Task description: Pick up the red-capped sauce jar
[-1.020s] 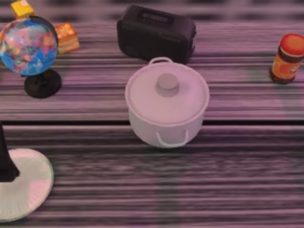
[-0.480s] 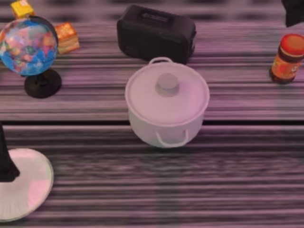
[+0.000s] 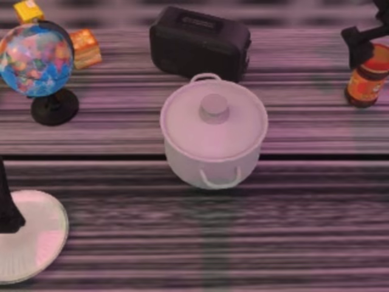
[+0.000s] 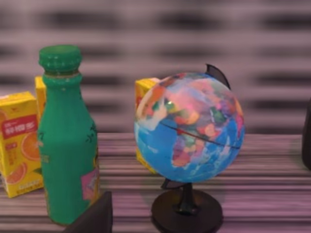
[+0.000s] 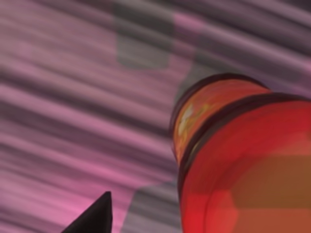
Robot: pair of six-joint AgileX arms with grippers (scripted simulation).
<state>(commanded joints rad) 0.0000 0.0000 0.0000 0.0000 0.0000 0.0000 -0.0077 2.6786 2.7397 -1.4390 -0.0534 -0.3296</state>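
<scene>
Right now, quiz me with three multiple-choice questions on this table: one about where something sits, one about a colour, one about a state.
1. Where is the jar in the top view?
A. Far right
B. Centre
C. Far left

2. What colour is the bottle beside the globe?
A. Red
B. Green
C. White

3. How is the pot?
A. Tipped over
B. Lid off
C. Upright with lid on

Answers:
1. A: it stands by the right edge, with the right gripper above its cap.
2. B: the left wrist view shows a green body and cap.
3. C: the lid and knob sit on top.
</scene>
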